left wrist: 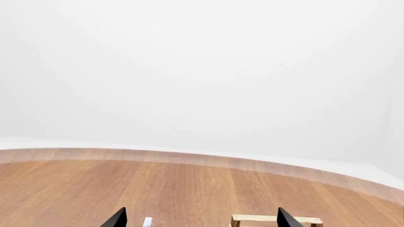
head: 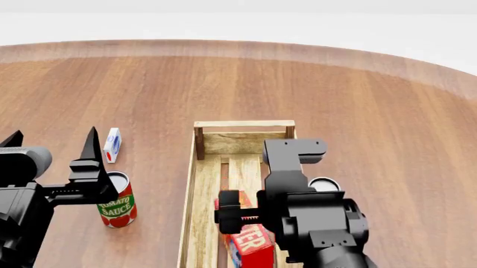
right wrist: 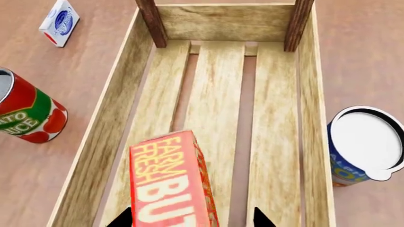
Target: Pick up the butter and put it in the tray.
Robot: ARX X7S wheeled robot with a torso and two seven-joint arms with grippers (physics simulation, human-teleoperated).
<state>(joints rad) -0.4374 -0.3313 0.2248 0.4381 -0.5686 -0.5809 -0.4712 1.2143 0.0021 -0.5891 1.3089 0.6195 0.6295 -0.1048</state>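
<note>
- Left wrist view: mostly pale backdrop here, with the brown wooden surface [left wrist: 189, 189] curving away. Two black fingertips [left wrist: 117, 220] of the left tool [left wrist: 200, 221] poke in, set wide apart with nothing between them. A sliver of the small white carton [left wrist: 147, 222] shows beside one tip, and the far end wall of the tray [left wrist: 265, 219] peeks in near the other.
- Head view: the left tool [head: 52, 148] hangs over the surface on the left, prongs spread wide and empty, just beside the tomato sauce can [head: 115, 205]. The small white carton [head: 111, 144] stands a little beyond that can. The tray [head: 201, 190] runs down the middle, long and pale. The right arm's dark bulk hangs over it, and below it the butter [head: 249, 240] shows red inside the tray. The right tool is largely hidden behind its own housing here. A white-topped can [head: 325, 183] sits just outside the tray's right wall.
- Right wrist view: here is the clear look. The right tool [right wrist: 190, 218] has its two black tips either side of the butter [right wrist: 167, 184], not closed against the box. The box sits tilted, over the slats of the tray [right wrist: 277, 118]; whether it touches them, I cannot tell. Outside the walls: the tomato sauce can [right wrist: 28, 111], the small white carton [right wrist: 60, 21], and the blue white-topped can [right wrist: 366, 144].
</note>
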